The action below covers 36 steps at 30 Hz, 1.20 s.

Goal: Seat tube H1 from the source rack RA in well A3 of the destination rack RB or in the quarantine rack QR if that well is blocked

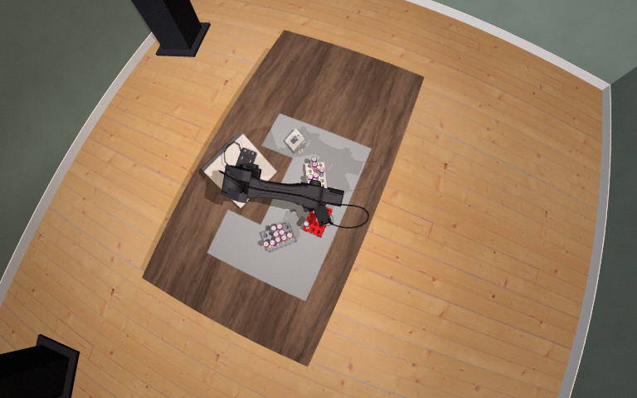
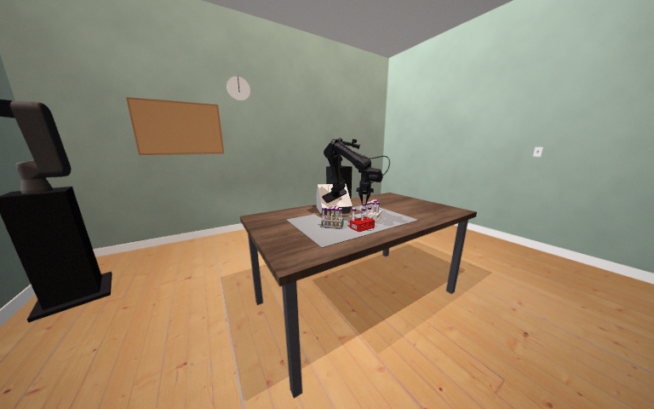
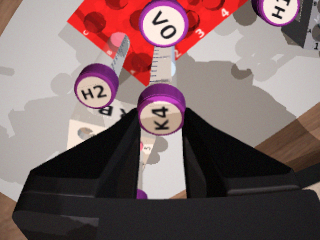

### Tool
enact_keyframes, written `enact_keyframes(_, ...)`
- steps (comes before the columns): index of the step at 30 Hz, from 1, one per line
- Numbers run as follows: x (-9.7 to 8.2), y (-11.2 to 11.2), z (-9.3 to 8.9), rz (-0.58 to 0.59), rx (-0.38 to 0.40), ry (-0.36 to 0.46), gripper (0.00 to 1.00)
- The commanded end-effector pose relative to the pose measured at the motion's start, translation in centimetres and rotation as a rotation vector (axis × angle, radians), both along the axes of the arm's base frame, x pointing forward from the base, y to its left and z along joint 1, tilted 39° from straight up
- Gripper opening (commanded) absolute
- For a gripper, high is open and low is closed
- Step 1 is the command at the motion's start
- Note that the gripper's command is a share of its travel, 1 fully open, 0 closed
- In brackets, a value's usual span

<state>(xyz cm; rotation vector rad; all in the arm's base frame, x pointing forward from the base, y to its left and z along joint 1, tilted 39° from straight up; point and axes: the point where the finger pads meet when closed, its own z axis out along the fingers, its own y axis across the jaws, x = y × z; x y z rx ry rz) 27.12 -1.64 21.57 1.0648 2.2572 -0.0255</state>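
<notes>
Wrist view, clock positions taken from the K4 cap. White destination rack RB (image 1: 322, 180) (image 2: 378, 216) (image 3: 75, 133): partly seen, at 8 o'clock. Tube H2 (image 3: 96, 89): purple-capped, at 10. Red quarantine rack QR (image 1: 316, 230) (image 2: 361, 224) (image 3: 80, 18): at 11 to 12. Tube K4 (image 3: 161, 117): held by its cap in the gripper (image 1: 322, 215) (image 2: 364, 201) (image 3: 161, 118), whose fingers are closed to a narrow gap. Tube V0 (image 3: 163, 24): at 12. Tube H1 (image 3: 277, 8): between 1 and 2, seen beside grey source rack RA (image 1: 291, 232) (image 2: 329, 221) (image 3: 300, 25); its well is not shown.
</notes>
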Motion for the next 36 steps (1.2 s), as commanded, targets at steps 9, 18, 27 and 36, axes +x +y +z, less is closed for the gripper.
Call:
enact_keyframes(9,-1.1,0.3,3.1,-0.006,0.005,-0.071,0.0)
enact_keyframes(18,-1.7,0.5,3.8,-0.006,0.006,-0.071,0.0)
enact_keyframes(27,-2.1,0.7,4.3,-0.006,0.006,-0.071,0.0)
enact_keyframes(36,-2.6,0.8,5.0,-0.006,0.007,-0.071,0.0)
